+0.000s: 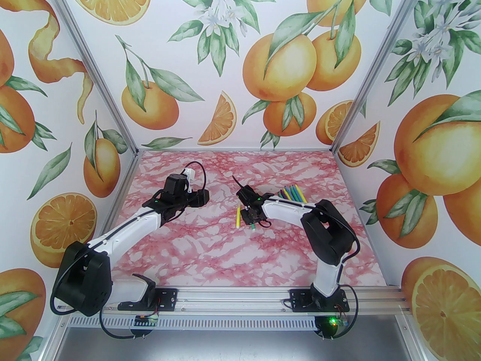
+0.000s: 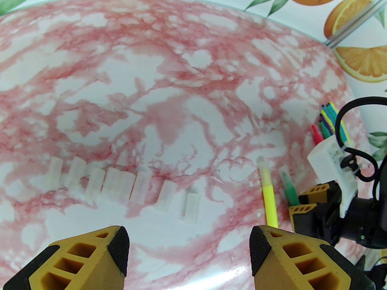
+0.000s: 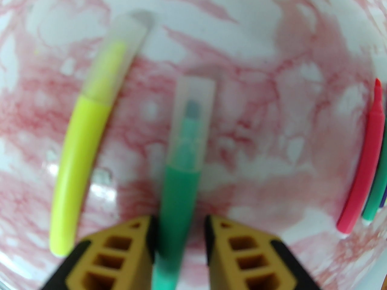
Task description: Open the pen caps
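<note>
A green pen (image 3: 178,198) lies on the pink marbled table with its pale translucent cap (image 3: 192,122) on. My right gripper (image 3: 180,222) is open around the green pen's body, behind the cap. Beside it on the left lies a yellow pen (image 3: 78,149), also wearing its cap (image 3: 118,59). The left wrist view shows the same yellow pen (image 2: 270,201) and green pen (image 2: 291,192) off to the right. My left gripper (image 2: 189,237) hangs open above the table with nothing between its fingers. Several loose caps (image 2: 121,186) lie in a row ahead of it.
A bundle of uncapped pens (image 1: 291,194) lies at the back right of the table, behind the right arm; a red pen (image 3: 367,162) is at its edge. Orange-patterned walls close in the table (image 1: 240,261) on three sides.
</note>
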